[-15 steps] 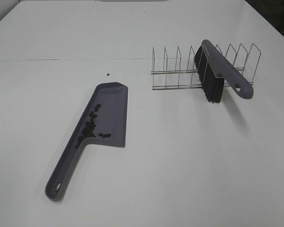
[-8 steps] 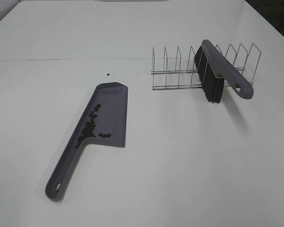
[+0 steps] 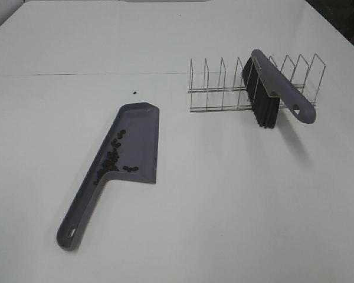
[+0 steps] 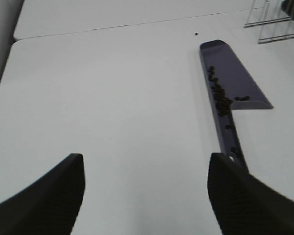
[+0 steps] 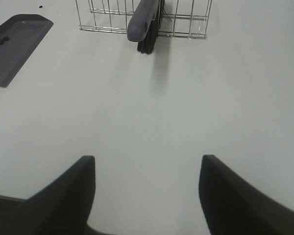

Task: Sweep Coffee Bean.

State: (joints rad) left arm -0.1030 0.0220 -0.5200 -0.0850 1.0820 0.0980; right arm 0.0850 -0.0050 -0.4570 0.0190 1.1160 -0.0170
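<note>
Nothing is seen to have moved since the earlier frames. Coffee beans (image 3: 109, 159) are held in the dustpan (image 3: 138, 135), along its left wall; one stray bean (image 3: 134, 92) lies beyond its mouth. Brush (image 3: 271, 88) is racked in the wire stand (image 3: 224, 88), right of the dustpan. Left gripper (image 4: 144, 188) and right gripper (image 5: 147, 191) are spread, empty.

The coffee beans (image 3: 110, 158) are tiny, dark brown-black ovals. Most lie in a loose string inside the grey-purple dustpan (image 3: 143, 132), bunched along its left wall and thickest near the corner where the pan meets the handle. A few sit apart by the pan's back wall. One stray bean (image 3: 134, 92) lies on the white table (image 3: 224, 194), beyond the pan's open edge.
</note>
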